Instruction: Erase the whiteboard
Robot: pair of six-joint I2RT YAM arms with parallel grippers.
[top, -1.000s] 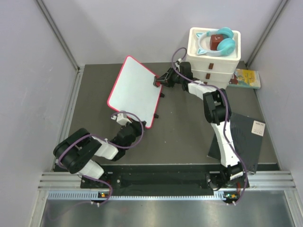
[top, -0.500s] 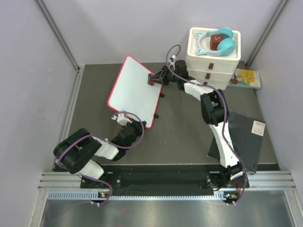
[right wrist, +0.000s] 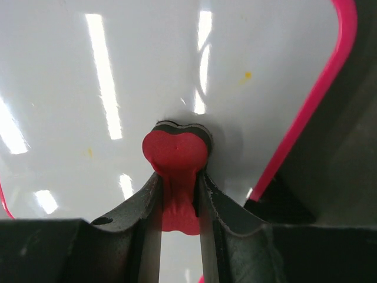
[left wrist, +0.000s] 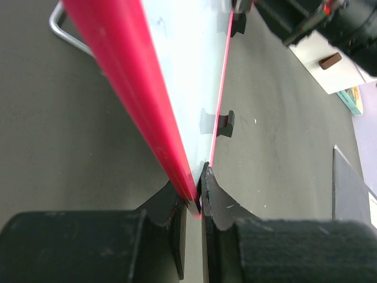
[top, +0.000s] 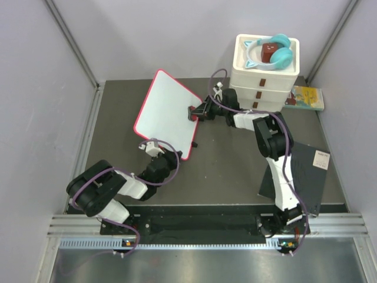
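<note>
The whiteboard (top: 168, 109), white with a pink-red rim, is held tilted at the middle left of the table. My left gripper (top: 155, 148) is shut on its near rim; the left wrist view shows both fingers (left wrist: 197, 190) clamped on the red edge (left wrist: 138, 82). My right gripper (top: 197, 111) is shut on a red heart-shaped eraser (top: 191, 112) pressed against the board's right part. In the right wrist view the eraser (right wrist: 177, 154) sits flat on the glossy white surface (right wrist: 147, 65) between the fingers of that gripper (right wrist: 177, 180). Tiny yellow specks (right wrist: 248, 75) remain.
A white drawer stack (top: 265, 79) stands at the back right, with teal headphones (top: 277, 54) on top. A colourful book (top: 307, 97) lies to its right. A dark grey sheet (top: 303, 174) lies at the right. Black feet (left wrist: 225, 122) stick out from the board.
My right gripper slid the eraser left across the board's upper right edge, then down toward the near side. The left gripper and the board stayed put.
</note>
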